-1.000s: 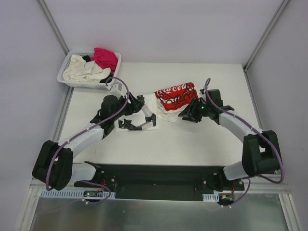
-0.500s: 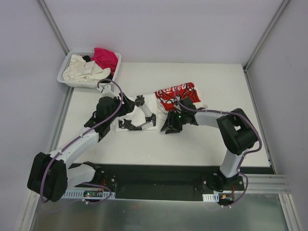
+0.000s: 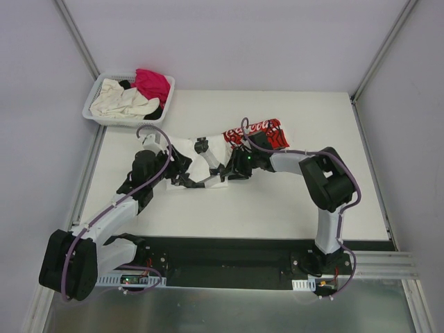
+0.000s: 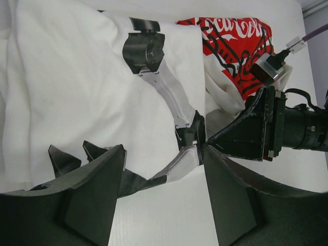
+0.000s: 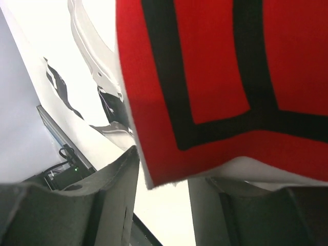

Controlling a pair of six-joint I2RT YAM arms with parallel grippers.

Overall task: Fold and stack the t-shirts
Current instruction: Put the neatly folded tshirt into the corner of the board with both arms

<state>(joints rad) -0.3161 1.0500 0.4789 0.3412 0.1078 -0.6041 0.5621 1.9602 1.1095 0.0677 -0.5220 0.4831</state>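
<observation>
A white t-shirt printed with a robot arm lies flat at mid-table. Right of it lies the white t-shirt with the red Coca-Cola print, bunched. My left gripper hovers open over the near edge of the printed shirt, with shirt and table visible between its fingers. My right gripper sits low where the two shirts meet, jaws apart. The red-and-black printed cloth hangs over its fingertips.
A white slotted basket stands at the back left corner. It holds a cream shirt, a magenta one and a bit of black cloth. The table's front edge and the arm bases lie below.
My right arm has swung left along the Coca-Cola shirt's near edge to the white shirt's right side. My left gripper has drawn back a little to the left.
</observation>
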